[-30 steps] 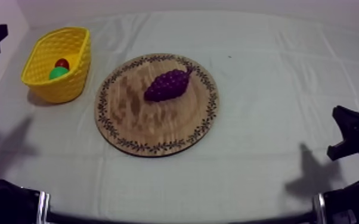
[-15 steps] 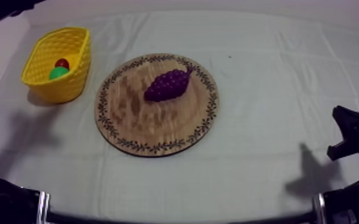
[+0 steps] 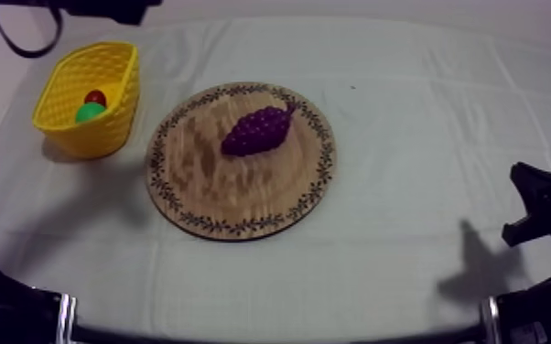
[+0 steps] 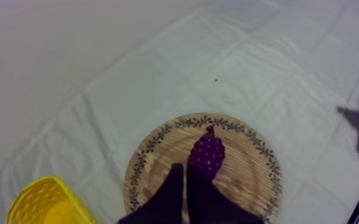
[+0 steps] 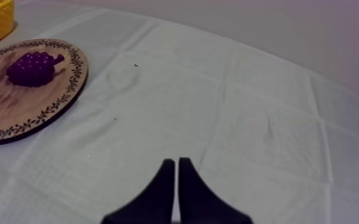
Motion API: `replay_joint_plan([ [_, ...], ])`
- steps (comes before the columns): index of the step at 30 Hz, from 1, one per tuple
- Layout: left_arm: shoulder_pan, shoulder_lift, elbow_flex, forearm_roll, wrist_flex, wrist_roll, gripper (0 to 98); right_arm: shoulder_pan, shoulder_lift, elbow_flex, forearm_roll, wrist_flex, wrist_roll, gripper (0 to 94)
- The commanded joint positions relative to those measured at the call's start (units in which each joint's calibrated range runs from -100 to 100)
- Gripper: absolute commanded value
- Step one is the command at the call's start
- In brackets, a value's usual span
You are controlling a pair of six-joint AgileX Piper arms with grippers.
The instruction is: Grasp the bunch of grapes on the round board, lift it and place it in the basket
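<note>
Over the table (image 3: 407, 110) at 4 o'clock from the wooden board (image 3: 243, 224), the right gripper (image 5: 176, 162) rests, fingers pressed together. The left gripper (image 4: 185, 173), likewise pressed together, hangs beyond the far side of the board, where the bunch of grapes (image 3: 259, 131) lies toward 1 o'clock. The yellow basket (image 3: 114, 128) sits at the board's 10 o'clock.

Cloth-covered table (image 3: 407, 183) — wooden board (image 3: 215, 197), yellow basket (image 3: 112, 128) on it.

The top view's edge cuts off the left arm (image 3: 87, 9). Inside the basket (image 3: 119, 110), a green item (image 3: 88, 113) is too small to identify. From the left wrist, the left pincer (image 4: 185, 170) hides part of the grapes (image 4: 209, 152) and board (image 4: 247, 179).
</note>
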Motion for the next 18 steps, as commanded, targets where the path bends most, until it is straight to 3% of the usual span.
replay_joint_plan([
  [1, 0.5, 2.1, -0.5, 0.04, -0.5, -0.4, 0.0, 0.0, 0.0, 0.0, 0.0, 0.0, 0.0, 0.4],
  [7, 0.9, 7.2, -2.5, 0.03, -0.5, -2.0, 5.0, 0.0, 0.0, 0.0, 0.0, 0.0, 0.0, 0.4],
  [11, 0.8, 9.9, -3.1, 0.3, -0.5, -3.3, 25.4, 0.0, 0.0, 0.0, 0.0, 0.0, 0.0, 0.4],
  [18, 0.6, 12.6, -2.8, 0.35, -0.9, -2.2, 64.7, 0.0, 0.0, 0.0, 0.0, 0.0, 0.0, 0.4],
])
